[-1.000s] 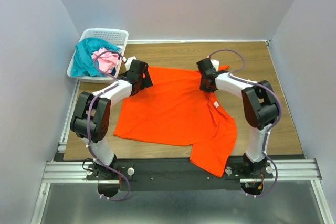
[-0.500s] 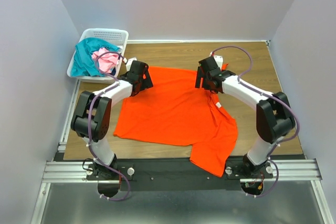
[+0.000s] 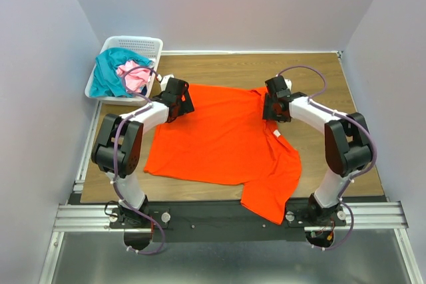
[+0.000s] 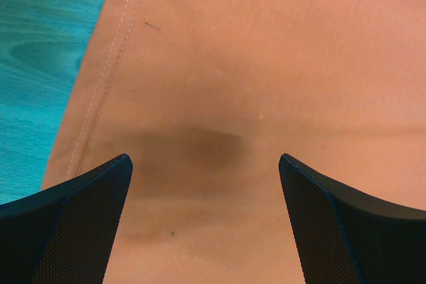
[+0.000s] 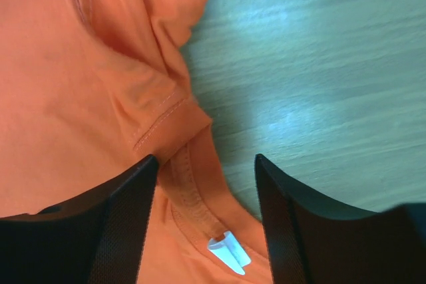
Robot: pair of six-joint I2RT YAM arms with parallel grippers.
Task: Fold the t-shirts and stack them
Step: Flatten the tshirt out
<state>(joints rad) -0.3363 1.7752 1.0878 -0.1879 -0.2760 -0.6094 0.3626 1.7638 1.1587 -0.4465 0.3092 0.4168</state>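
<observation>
The orange t-shirt lies spread on the wooden table, one corner hanging over the near edge. My left gripper is open at its far-left edge; in the left wrist view the jaws stand wide over flat orange cloth beside the stitched hem. My right gripper is open at the shirt's far-right side; in the right wrist view its jaws straddle the ribbed collar near the white tag. The teal t-shirt and the pink t-shirt lie bunched in the basket.
The white slatted basket stands at the back left, on the table's corner. Bare wood shows to the right of the shirt and along the back. Grey walls close in three sides. A metal rail runs along the near edge.
My right gripper has shifted a little to the right along the shirt's far edge, onto the collar, and its elbow has swung outward. The left arm and the shirt have not moved.
</observation>
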